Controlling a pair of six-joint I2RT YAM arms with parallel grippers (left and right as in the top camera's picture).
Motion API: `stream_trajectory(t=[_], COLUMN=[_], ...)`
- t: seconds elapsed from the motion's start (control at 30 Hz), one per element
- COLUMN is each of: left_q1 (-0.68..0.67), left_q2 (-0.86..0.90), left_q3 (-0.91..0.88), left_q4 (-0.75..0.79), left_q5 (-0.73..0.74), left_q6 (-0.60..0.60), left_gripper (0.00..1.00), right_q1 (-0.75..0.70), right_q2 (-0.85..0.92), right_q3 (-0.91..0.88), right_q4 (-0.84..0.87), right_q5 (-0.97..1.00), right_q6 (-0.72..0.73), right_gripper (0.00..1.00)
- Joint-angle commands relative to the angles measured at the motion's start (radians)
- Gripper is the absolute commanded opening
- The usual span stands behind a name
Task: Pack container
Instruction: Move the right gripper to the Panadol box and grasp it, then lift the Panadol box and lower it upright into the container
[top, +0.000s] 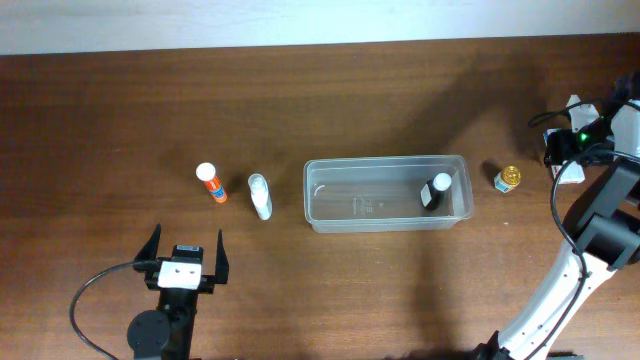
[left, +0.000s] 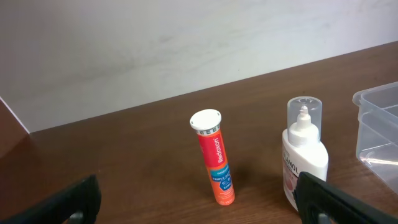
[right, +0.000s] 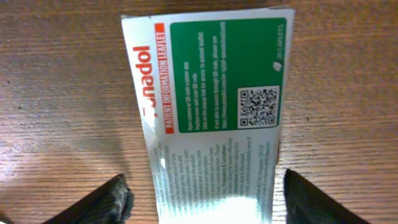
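Note:
The clear container (top: 372, 206) sits mid-table; its corner shows in the left wrist view (left: 378, 118). A small black-and-white bottle (top: 435, 190) lies inside at its right end. An orange tube (top: 211, 184) (left: 214, 165) and a white bottle (top: 260, 196) (left: 305, 155) stand left of it. My left gripper (top: 186, 258) (left: 196, 208) is open and empty, in front of those two. My right gripper (top: 572, 148) (right: 208, 202) is open, straddling a white-and-green Panadol box (right: 211, 106) (top: 570, 175) without touching it.
A small yellow-capped jar (top: 508, 178) stands between the container and the box. The brown wooden table runs back to a pale wall (left: 186, 43). The right arm's cables loop at the table's right edge (top: 560, 215).

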Motion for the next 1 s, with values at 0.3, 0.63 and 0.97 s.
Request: stream_trajectory(t=[0.3, 0.63, 0.97], left_q1=[0.006, 0.006, 0.006], left_q2=[-0.005, -0.005, -0.005], left_q3=[-0.004, -0.004, -0.004], left_q4=[-0.002, -0.002, -0.002], left_q5=[0.014, 0.014, 0.014], left_q6=[0.012, 0.012, 0.012], left_gripper=[1.0, 1.0, 1.0], right_q1=[0.006, 0.006, 0.032], right_q2=[0.017, 0.016, 0.0], right_q3=[0.007, 0.054, 0.4], right_q4=[-0.007, -0.026, -0.314], right_q5=[-0.057, -0.074, -0.316], right_q6=[0.005, 0.119, 0.186], right_gripper=[0.47, 0.45, 0.45])
